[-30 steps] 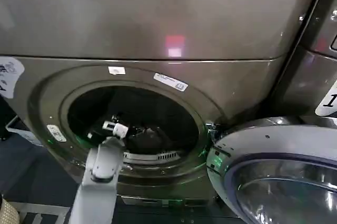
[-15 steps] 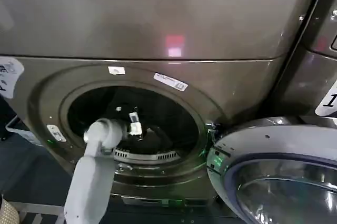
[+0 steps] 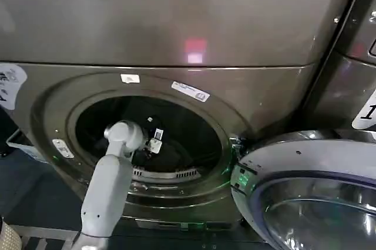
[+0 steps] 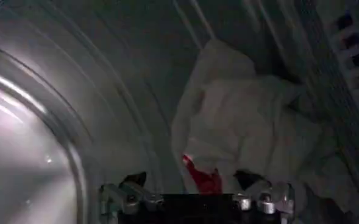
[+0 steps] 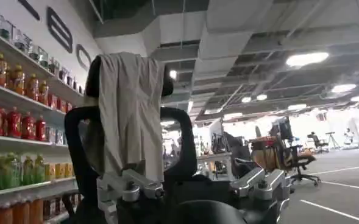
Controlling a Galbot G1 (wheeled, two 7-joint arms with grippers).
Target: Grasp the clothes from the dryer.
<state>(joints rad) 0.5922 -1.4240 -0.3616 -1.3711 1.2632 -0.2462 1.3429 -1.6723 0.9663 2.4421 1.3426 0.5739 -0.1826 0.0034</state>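
left end effector (image 4: 194, 198) fingertips visible near frame edge, clothes (image 4: 252, 131) dim inside dryer (image 3: 176, 26)

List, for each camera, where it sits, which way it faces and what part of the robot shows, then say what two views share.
Head view: on the robot's head, looking down at the dryer with its open door; the left arm reaches into the drum, left gripper inside.
Left wrist view: inside the drum, facing the clothes; the left gripper sits open just before them.
Right wrist view: away from the machine, facing a room with shelves and a chair; the right gripper is open.
Shared: head and left wrist views both show the drum interior.
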